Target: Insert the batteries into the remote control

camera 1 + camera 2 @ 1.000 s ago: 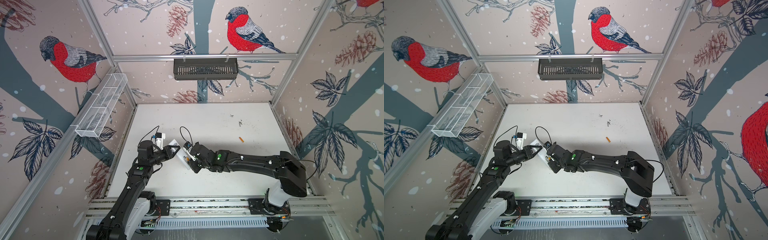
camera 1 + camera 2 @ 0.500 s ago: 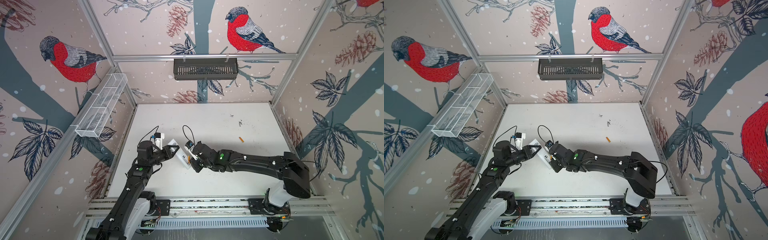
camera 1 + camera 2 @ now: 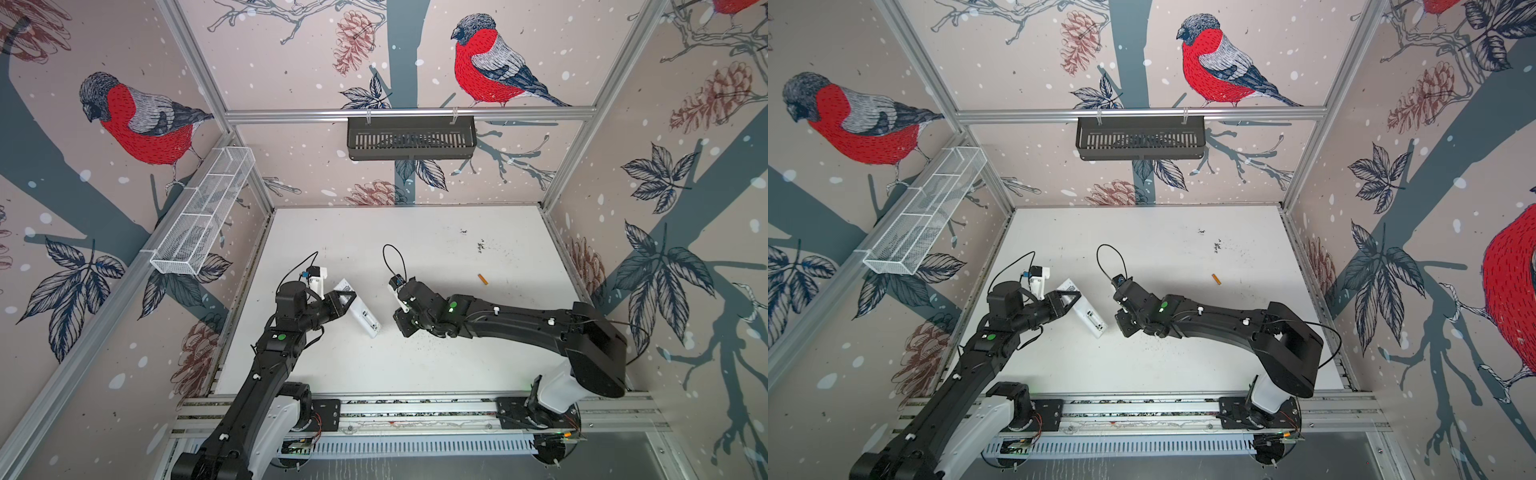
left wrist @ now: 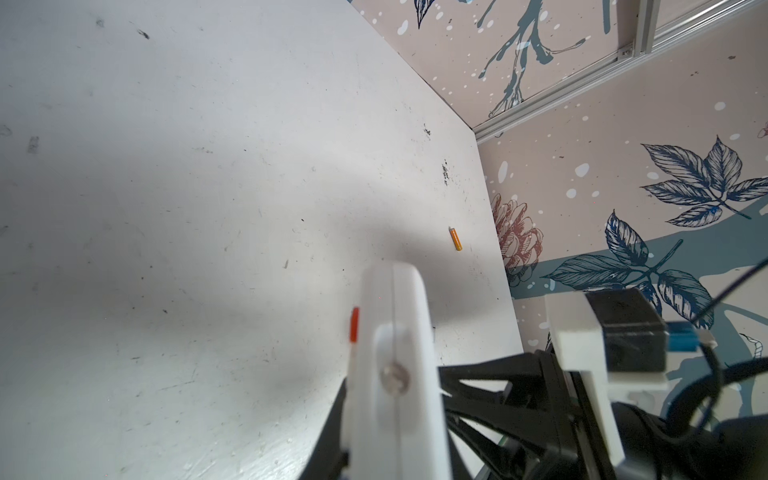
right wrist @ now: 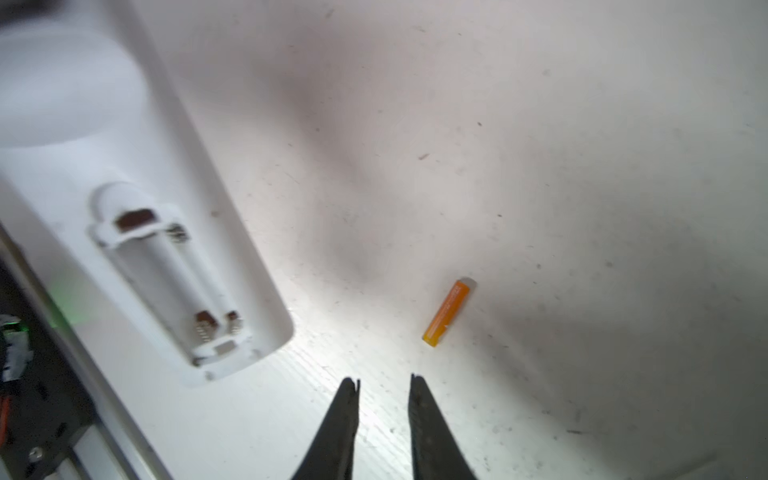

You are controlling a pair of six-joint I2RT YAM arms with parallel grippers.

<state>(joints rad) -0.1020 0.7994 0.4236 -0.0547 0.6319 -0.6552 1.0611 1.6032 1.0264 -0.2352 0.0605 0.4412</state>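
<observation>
My left gripper (image 3: 347, 301) (image 3: 1071, 300) is shut on the white remote control (image 3: 362, 312) (image 3: 1086, 311) and holds it tilted above the table. In the right wrist view the remote control (image 5: 124, 232) shows its open battery bay with bare springs and nothing in it. Just right of it, my right gripper (image 3: 402, 328) (image 5: 384, 380) is open by a narrow gap and holds nothing. One of the batteries (image 5: 449, 312) lies on the table just past its fingertips. A battery (image 3: 482, 279) (image 3: 1216, 279) (image 4: 456, 240) lies right of centre on the table.
The white table (image 3: 415, 365) is walled on three sides. A black basket (image 3: 411, 137) hangs on the back wall and a white mesh tray (image 3: 203, 216) on the left wall. Dark specks (image 3: 481, 246) lie near the back right.
My right gripper has drawn back to the right, away from the remote control, and has opened. The battery it held at the remote now lies on the table. The left arm has kept still.
</observation>
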